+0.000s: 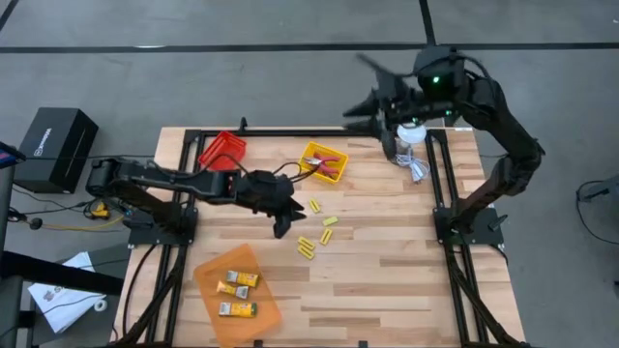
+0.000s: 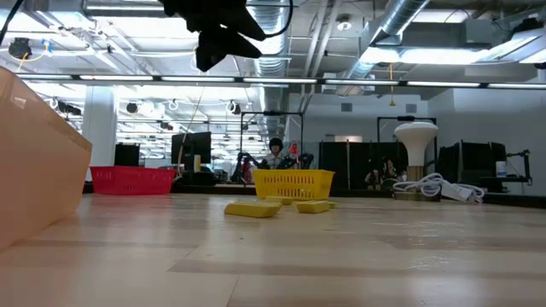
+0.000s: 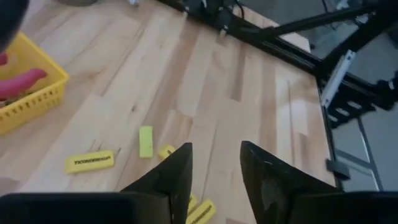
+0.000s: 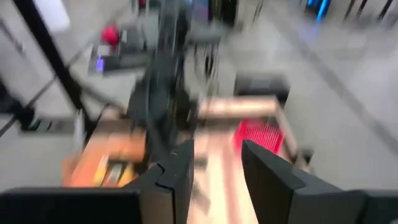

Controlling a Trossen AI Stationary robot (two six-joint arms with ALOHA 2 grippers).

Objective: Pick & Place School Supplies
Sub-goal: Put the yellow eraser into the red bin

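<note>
Wooden surface (image 1: 387, 280) fills the foreground, and both dark arms reach in over it from its left and right edges. The left arm stretches toward the middle. The left gripper (image 1: 281, 228) hangs well above the loose school supplies, its fingers (image 3: 177, 174) parted with nothing between them. The right arm is raised high over the back right corner. The right gripper (image 4: 214, 162) is well apart from every item, its fingers spread and empty too.

Next in size are three trays. An orange tray (image 1: 215, 269) sits at the front left corner. A red tray (image 1: 222, 150) lies by the back edge toward the left, and nothing shows inside it. A yellow tray (image 1: 314, 155) stands near the middle of the back edge. A white lamp-like object (image 1: 410, 135) with its cable occupies the back right corner.

Smallest are the supplies. Three yellow-and-white packs (image 1: 237, 309) lie in the orange tray, and red-handled tools (image 1: 332, 166) rest in the yellow tray. Four or so small yellow pieces (image 1: 326, 235) lie bare on the surface near its middle, beside the left gripper.

By my judgement the sorting is more than halfway done. The packs and tools look placed, and the scattered yellow pieces are what is left. The left arm seems poised to pick one up.
</note>
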